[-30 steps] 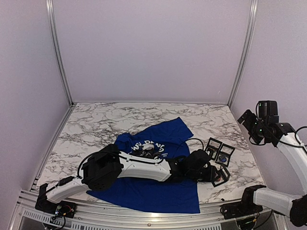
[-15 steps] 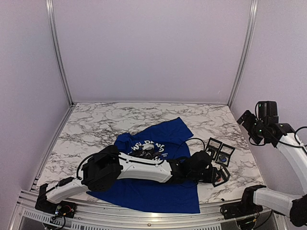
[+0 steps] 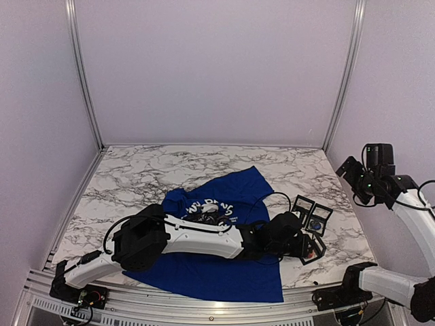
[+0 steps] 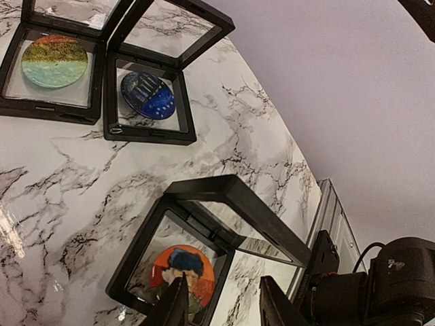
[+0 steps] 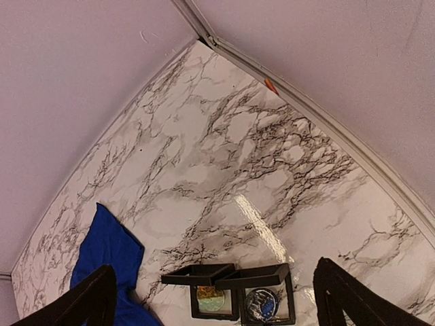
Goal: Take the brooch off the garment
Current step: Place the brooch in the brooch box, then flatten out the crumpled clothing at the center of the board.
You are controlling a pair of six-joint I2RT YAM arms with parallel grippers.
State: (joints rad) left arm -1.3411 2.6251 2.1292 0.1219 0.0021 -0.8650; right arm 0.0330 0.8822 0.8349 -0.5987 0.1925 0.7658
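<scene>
Well, your left end effector [image 4: 223,291] hovered part-open over the orange brooch [image 4: 183,270] in its case [image 4: 234,193]; your right end effector [image 5: 214,268] gaped wide; both empty.

There are three black square display cases [image 4: 47,112] [image 4: 149,136] [image 4: 136,251] with open lids, three round painted brooches [image 4: 54,61] [image 4: 148,95] [image 4: 183,268], one royal-blue printed T-shirt [image 3: 238,187], and two white-and-black robot arms [image 3: 204,238] [image 3: 418,221].

This is looking like a robotics lab, with an enclosed test cell filling the view: plain pale wall panels [image 3: 211,68] are closing in a marble-patterned table [image 3: 136,170] on three sides, aluminium frame posts [image 3: 80,75] are rising at eleven and one o'clock, and two white-and-black robot arms [image 3: 204,238] are sitting bolted to a metal rail [image 3: 204,307] at six o'clock.
</scene>
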